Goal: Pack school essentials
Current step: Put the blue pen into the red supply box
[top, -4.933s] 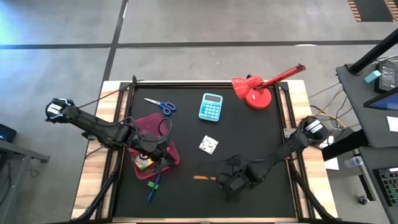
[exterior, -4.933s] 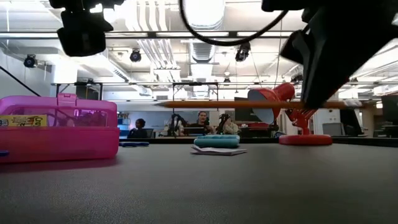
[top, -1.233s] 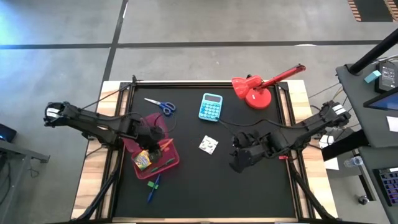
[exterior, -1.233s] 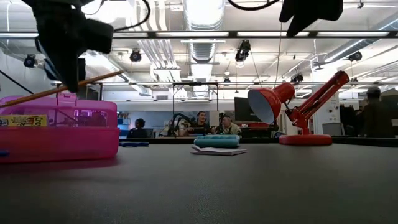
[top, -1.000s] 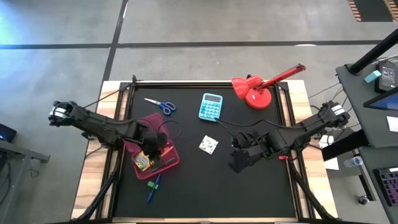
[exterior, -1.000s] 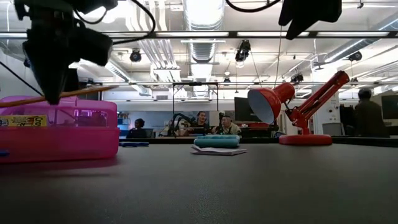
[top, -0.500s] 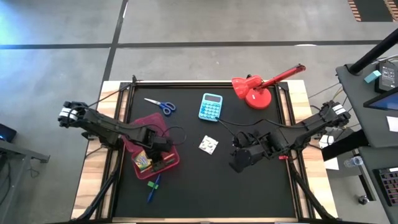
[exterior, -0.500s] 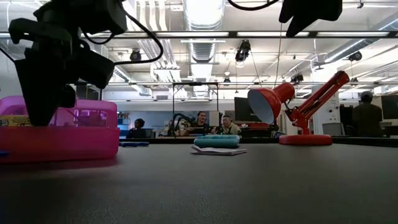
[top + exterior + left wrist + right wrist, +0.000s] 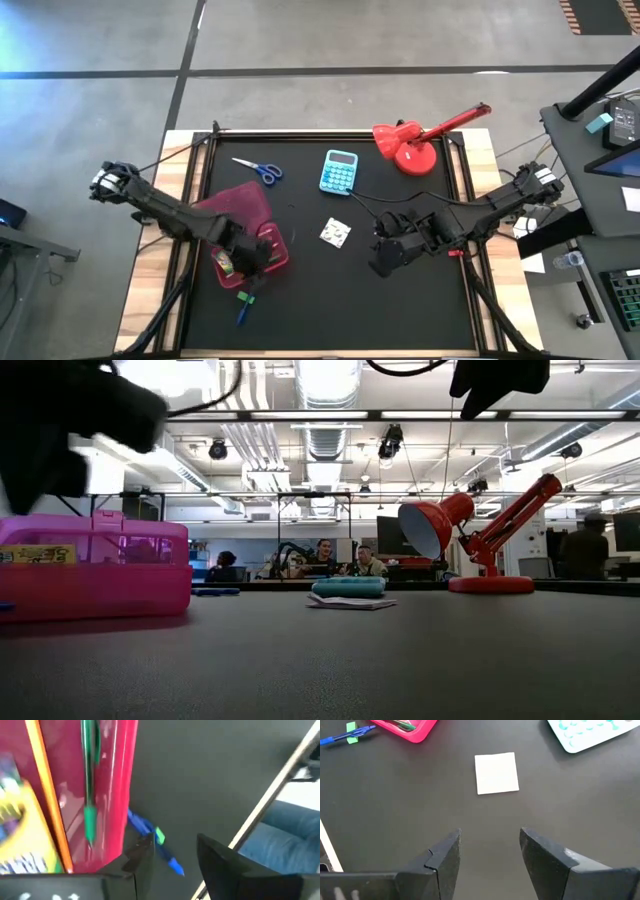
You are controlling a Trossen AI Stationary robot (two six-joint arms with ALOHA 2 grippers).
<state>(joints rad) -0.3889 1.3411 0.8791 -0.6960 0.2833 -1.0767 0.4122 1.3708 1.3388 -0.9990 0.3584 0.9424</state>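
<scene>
Left gripper (image 9: 172,857) parted, holding nothing, poised over the near corner of the pink case (image 9: 247,232), just above the blue pen lying across a small green block on the black mat (image 9: 400,300). Inside the case: orange pencil (image 9: 47,795), green pen (image 9: 90,785), crayon box (image 9: 17,840). Right gripper (image 9: 490,852) wide apart, empty, near the white square (image 9: 496,772). Scissors (image 9: 258,168) beyond the case, beside the calculator (image 9: 339,171).
</scene>
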